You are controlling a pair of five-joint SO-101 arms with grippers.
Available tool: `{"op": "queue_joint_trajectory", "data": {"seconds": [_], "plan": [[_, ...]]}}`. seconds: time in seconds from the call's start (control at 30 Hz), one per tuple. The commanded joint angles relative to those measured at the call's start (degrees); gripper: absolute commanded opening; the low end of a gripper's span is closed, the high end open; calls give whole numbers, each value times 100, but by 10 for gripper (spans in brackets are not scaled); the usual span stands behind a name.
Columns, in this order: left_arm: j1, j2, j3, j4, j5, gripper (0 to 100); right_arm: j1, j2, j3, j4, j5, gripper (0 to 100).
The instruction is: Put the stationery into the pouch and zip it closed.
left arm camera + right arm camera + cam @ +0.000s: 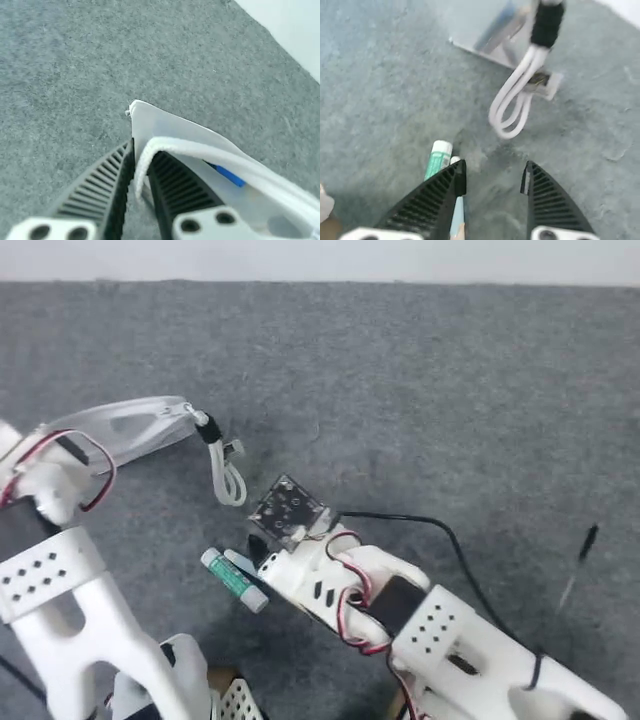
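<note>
The light, floppy pouch (128,428) sits at the left of the surface (450,390), its rim pinched by the left tool (140,150), while the partly open right tool (492,177) hangs beside a glue stick and a slim pen-like item, probably stiff, slick and best gripped mid-barrel.

Soft, even light — faint shadows.

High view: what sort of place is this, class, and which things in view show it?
Probably a robot test bench: a grey felt-like mat covers the table, the white left arm and right arm show bare wiring, and a pouch and stationery are the props.
</note>
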Motion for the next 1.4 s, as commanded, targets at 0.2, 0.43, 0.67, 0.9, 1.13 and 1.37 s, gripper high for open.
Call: {"op": "queue_joint_trajectory", "data": {"seconds": [0.2,0.43,0.67,0.9,1.13,1.37], "plan": [[-53,-237,-48,-229,88,10,-84,1437,-1363,840,26,184],[-35,-237,-48,-229,88,10,-277,2774,-1916,875,26,184],[-35,-237,-48,-229,88,11,-356,4022,-2505,892,26,184],[-35,-237,-48,-229,79,11,-365,4444,-2752,892,26,184],[-35,-237,-48,-229,79,11,-382,4453,-2752,884,26,184],[-35,-237,-48,-229,79,11,-541,4462,-2743,1059,53,184]]}}
